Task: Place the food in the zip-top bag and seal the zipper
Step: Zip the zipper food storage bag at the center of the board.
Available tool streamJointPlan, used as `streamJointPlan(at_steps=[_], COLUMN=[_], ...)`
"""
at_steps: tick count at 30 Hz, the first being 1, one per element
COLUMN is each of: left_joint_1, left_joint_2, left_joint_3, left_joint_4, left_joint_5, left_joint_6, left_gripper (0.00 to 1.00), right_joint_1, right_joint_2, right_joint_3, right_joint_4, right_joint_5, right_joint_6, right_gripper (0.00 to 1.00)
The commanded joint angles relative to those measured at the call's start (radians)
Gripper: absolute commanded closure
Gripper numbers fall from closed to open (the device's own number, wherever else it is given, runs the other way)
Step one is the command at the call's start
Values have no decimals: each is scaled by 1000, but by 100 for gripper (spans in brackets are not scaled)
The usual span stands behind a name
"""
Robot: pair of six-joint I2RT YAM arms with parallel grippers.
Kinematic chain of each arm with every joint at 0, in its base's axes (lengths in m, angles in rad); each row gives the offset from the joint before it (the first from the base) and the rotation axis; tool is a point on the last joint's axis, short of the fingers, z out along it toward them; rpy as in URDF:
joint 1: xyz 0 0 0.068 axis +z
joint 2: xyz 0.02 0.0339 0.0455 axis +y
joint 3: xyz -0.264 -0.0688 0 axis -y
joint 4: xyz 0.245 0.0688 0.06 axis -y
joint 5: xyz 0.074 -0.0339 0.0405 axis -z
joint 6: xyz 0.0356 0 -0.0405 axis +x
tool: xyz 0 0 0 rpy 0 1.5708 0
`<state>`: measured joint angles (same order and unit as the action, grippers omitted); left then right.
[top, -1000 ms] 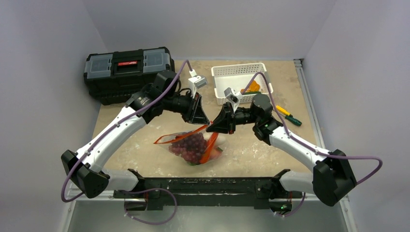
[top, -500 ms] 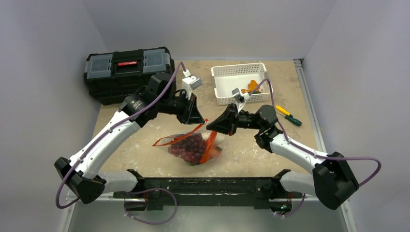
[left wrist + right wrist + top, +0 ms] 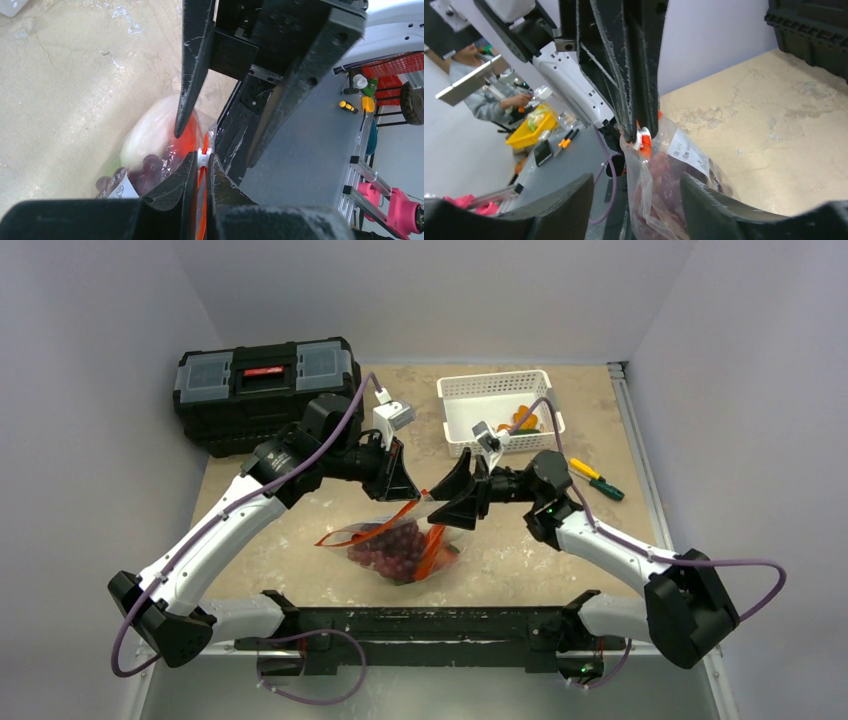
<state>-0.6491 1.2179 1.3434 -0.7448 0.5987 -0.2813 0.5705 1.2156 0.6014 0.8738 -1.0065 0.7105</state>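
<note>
Purple toy grapes fill the clear crinkly bag. My left pincer clamps its orange-red zipper strip, and my right pincer gapes. Sealing looks unfinished.

left hand: pinched closed, reaching inward | right hand: fingers spread, facing it

We see a black toolbox with grey lid compartments at the far left corner of the beige table. A white slotted basket stands far right. Near it, towards the table's right edge, lie a yellow-handled screwdriver and a green-handled screwdriver.
</note>
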Motion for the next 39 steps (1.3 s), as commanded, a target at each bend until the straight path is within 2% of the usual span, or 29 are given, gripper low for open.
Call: streamJointPlan(at_steps=[1,3,4,5,7,9,10,11,13,15,18,20,23,25,29,32,39], left_joint_1=[4,4,5,4,4,4,4,5,4,4,5,4,5,5,5,4,5], left_joint_2=[-7,-3,-1,0,2,3,2,-1,-15,-36,-60,-71,-76,-81,-89,-86,-81], left_joint_3=[33,37,39,40,43,45,44,39,15,-25,-81,-106,-123,-130,-169,-175,-89], left_joint_4=[22,23,25,27,25,15,4,-10,-21,-13,5,15,25,37,117,131,39], left_joint_5=[22,29,30,32,29,26,22,15,-3,-18,-13,-12,-14,-4,88,128,107], left_joint_6=[-16,-20,-23,-26,-28,-30,-30,-29,-18,-11,-4,-5,-10,-17,-65,-80,-63], left_gripper=[100,100,100,100,100,100,98,89,70,55,48,48,58,60,57,59,76], right_joint_1=[24,58,69,74,75,75,75,75,75,75,75,75,75,75,75,75,74], right_joint_2=[-10,-2,10,29,47,58,60,59,48,31,3,-10,-18,-22,-45,-71,-176], right_joint_3=[104,144,162,174,183,180,176,169,152,137,121,116,109,102,80,64,14], right_joint_4=[-217,-317,-345,-350,-327,-293,-273,-258,-237,-216,-197,-193,-178,-168,-142,-122,-134], right_joint_5=[-101,-67,-54,-51,-41,-35,-34,-34,-37,-38,-36,-28,-21,-13,31,65,219], right_joint_6=[-205,-282,-300,-302,-284,-262,-251,-242,-238,-238,-237,-237,-228,-225,-218,-219,-260], right_gripper=[32,31,32,38,57,80,92,100,100,100,100,100,100,100,100,100,100])
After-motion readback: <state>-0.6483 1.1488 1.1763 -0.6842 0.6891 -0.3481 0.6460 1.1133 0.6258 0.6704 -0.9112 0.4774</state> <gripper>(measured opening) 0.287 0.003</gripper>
